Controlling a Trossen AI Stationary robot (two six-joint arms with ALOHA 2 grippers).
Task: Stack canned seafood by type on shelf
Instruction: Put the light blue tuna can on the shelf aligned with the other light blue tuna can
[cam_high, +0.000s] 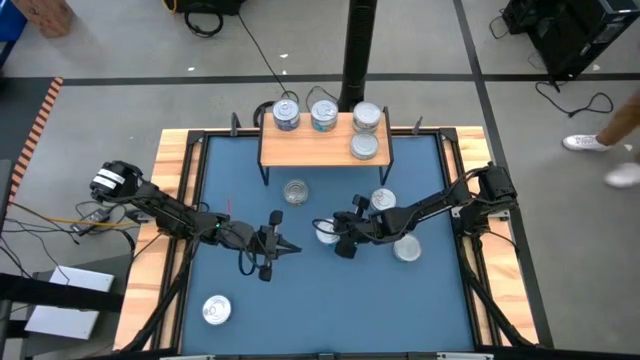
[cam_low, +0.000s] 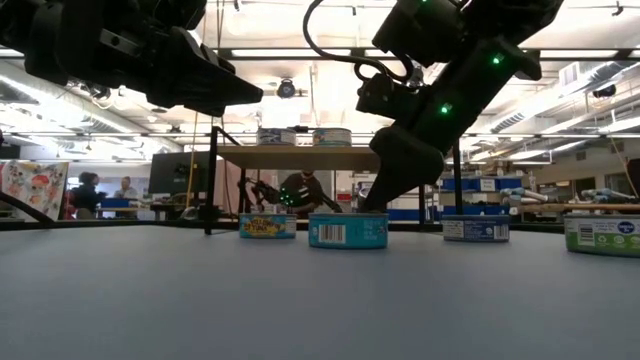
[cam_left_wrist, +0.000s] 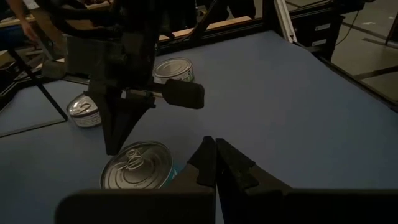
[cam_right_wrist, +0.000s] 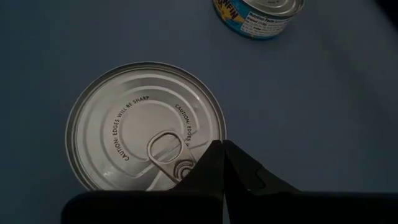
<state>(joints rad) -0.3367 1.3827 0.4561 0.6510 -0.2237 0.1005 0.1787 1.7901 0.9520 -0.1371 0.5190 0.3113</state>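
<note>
Both dark arms reach inward over the large blue mat (cam_high: 250, 310). The right gripper (cam_high: 322, 226), fingers pressed together and holding nothing, hovers just above a round silver-topped tin with a teal label (cam_right_wrist: 146, 127). The left gripper (cam_high: 290, 248), likewise closed and empty, hangs just beside it. Four tins sit on the light-wood shelf (cam_high: 300, 145) on thin black legs; others lie scattered, one alone near the mat's front edge (cam_high: 216, 311).

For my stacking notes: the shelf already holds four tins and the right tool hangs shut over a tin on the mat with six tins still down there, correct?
Not quite: the high view shows five tins on the mat, not six. The shelf holds four, and the right tool hangs shut over a tin.
</note>
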